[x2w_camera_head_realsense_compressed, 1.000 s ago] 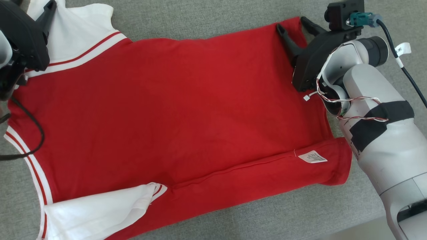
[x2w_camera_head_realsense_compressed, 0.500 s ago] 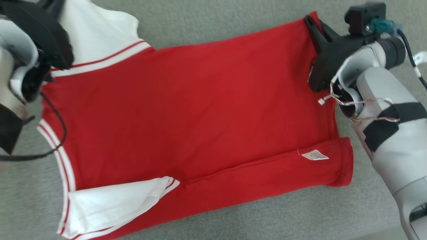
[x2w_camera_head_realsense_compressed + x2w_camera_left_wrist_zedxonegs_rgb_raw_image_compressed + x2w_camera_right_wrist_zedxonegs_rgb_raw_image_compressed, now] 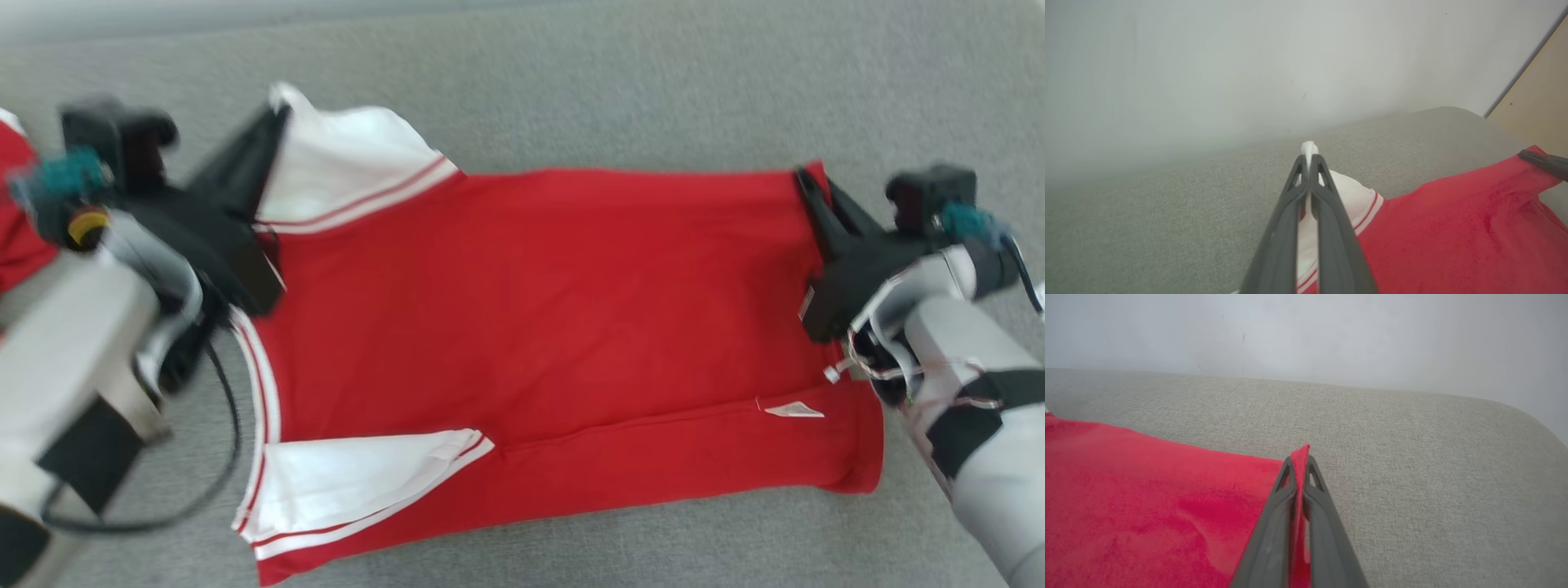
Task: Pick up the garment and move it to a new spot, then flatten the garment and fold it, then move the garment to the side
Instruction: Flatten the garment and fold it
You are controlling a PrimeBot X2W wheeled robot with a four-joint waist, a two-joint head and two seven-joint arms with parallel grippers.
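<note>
1. The fingers [image 3: 1286,228] of the left gripper [image 3: 1309,157] are pressed together. They pinch the tip of the white far sleeve [image 3: 1355,196], and a bit of white cloth pokes out past the tips.
2. The fingers [image 3: 1327,539] of the right gripper [image 3: 1299,459] are pressed together too. They pinch the far hem corner [image 3: 1303,451] of the red T-shirt [image 3: 1147,498], with red cloth squeezed between them.
3. In the head view the T-shirt [image 3: 531,310] lies spread out on a grey cushion [image 3: 612,98]. The neck end is on the left and the hem is on the right.
4. The left gripper [image 3: 276,122] is at the far sleeve [image 3: 351,163]. The right gripper [image 3: 808,175] is at the far right corner. So both grippers hold the far edge, one at each end.
5. The near long side of the shirt looks folded over already. A red strip lies on top there, and a small white label [image 3: 793,411] shows on it.
6. The near sleeve [image 3: 359,478] lies flat on top of the shirt.
7. I think the picking up, moving and flattening are done, because the shirt looks smooth and flat.
8. I think the folding is partly done. The far side looks like the next part to fold over.
9. After that, the shirt may need more folds to get small. Then it has to be moved to the side.
</note>
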